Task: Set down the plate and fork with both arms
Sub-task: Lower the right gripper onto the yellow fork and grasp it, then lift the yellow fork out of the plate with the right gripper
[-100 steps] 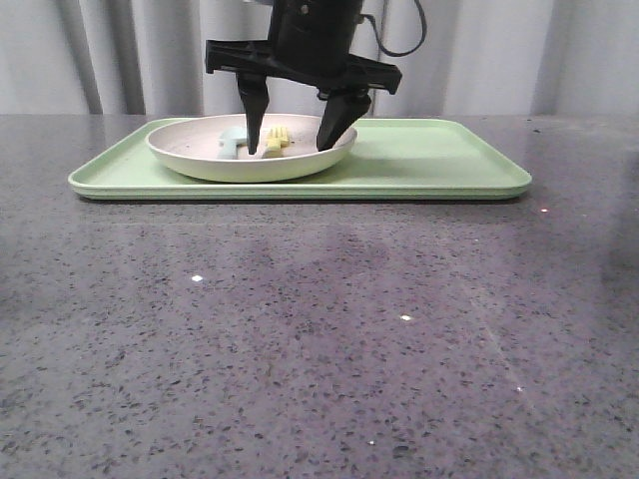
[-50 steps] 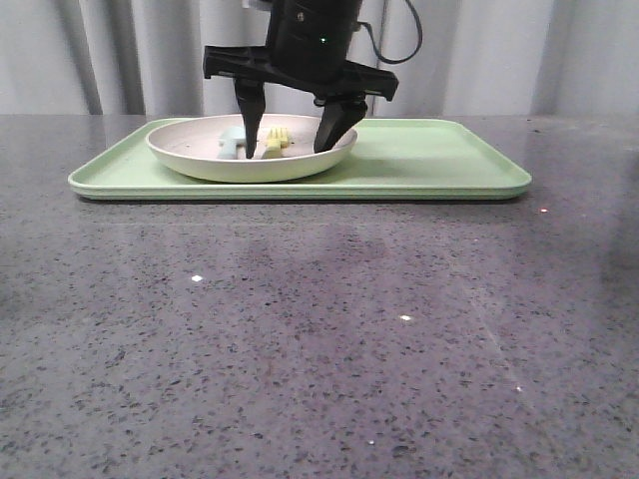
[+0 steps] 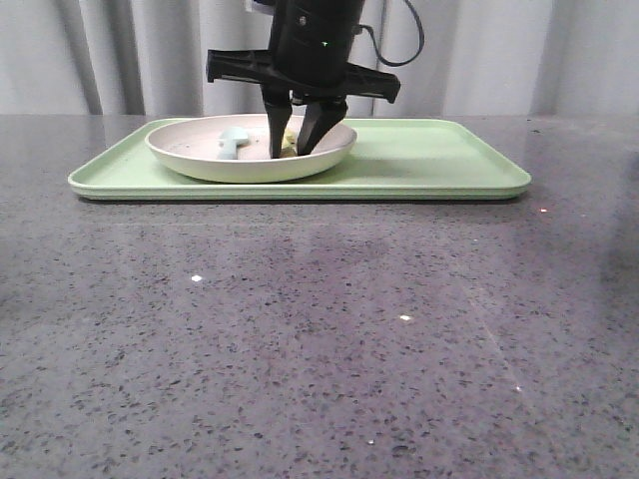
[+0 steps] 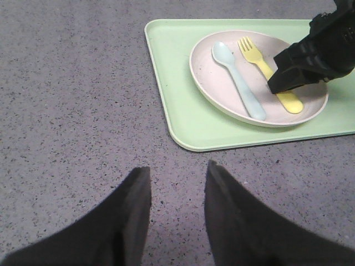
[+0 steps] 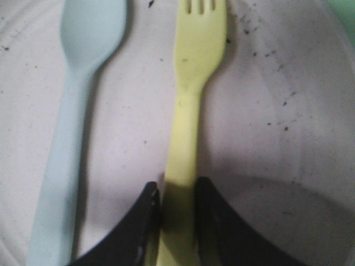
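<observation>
The cream speckled plate sits on the left part of the light-green tray. The yellow fork lies in the plate, tines pointing away from the right wrist camera. My right gripper reaches down into the plate, and its two fingers press on either side of the fork's handle. In the front view only a sliver of the fork shows between them. My left gripper is open and empty over the bare table, short of the tray's corner.
A pale blue-green spoon lies in the plate beside the fork, close to the right gripper's finger. The right half of the tray holds nothing. A speckled grey tabletop stretches in front, with curtains behind.
The right gripper's fingers, wide apart a second ago, have closed in on the fork's handle. The plate, spoon and tray have not moved.
</observation>
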`<action>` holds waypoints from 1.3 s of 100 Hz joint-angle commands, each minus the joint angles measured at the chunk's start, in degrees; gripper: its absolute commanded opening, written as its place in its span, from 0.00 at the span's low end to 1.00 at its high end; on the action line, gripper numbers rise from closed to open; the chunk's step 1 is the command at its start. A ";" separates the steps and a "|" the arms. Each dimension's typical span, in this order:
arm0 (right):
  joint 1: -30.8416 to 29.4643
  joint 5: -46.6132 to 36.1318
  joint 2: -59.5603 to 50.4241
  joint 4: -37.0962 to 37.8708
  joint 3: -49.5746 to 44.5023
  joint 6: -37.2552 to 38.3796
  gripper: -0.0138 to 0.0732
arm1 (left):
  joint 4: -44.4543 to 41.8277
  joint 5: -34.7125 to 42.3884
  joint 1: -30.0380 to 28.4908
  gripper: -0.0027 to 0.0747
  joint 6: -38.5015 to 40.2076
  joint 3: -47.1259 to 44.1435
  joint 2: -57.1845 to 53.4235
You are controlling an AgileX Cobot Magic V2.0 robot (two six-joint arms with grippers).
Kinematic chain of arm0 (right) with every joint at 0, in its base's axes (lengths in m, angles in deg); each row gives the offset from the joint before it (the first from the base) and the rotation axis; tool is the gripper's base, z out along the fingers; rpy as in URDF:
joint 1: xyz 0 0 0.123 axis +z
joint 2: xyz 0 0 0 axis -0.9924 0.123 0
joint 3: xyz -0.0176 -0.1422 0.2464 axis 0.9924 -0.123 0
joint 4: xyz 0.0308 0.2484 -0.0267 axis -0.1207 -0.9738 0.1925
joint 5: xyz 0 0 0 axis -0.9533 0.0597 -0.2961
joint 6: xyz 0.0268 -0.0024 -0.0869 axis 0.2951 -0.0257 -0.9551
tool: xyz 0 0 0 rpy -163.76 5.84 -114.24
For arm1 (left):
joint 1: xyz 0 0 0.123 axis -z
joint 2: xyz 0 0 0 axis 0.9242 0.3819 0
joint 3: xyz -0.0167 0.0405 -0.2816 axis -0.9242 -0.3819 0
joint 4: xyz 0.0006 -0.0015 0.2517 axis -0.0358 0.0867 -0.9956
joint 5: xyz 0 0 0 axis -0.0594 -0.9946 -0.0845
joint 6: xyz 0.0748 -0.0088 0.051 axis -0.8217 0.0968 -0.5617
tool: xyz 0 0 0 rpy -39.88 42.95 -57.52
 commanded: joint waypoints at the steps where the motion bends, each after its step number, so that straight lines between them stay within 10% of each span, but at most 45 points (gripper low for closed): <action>1: -0.02 -0.88 -3.01 -0.23 1.61 0.13 0.21 | 0.92 3.26 -0.08 0.34 0.38 1.51 -0.37; 18: -0.02 -0.88 -3.01 -0.23 1.61 0.13 0.09 | 0.92 3.26 -0.08 0.34 0.38 1.51 -0.37; 130: -10.00 14.63 -11.26 9.87 5.81 0.13 0.09 | 0.92 3.52 -0.08 0.34 0.38 1.51 -0.37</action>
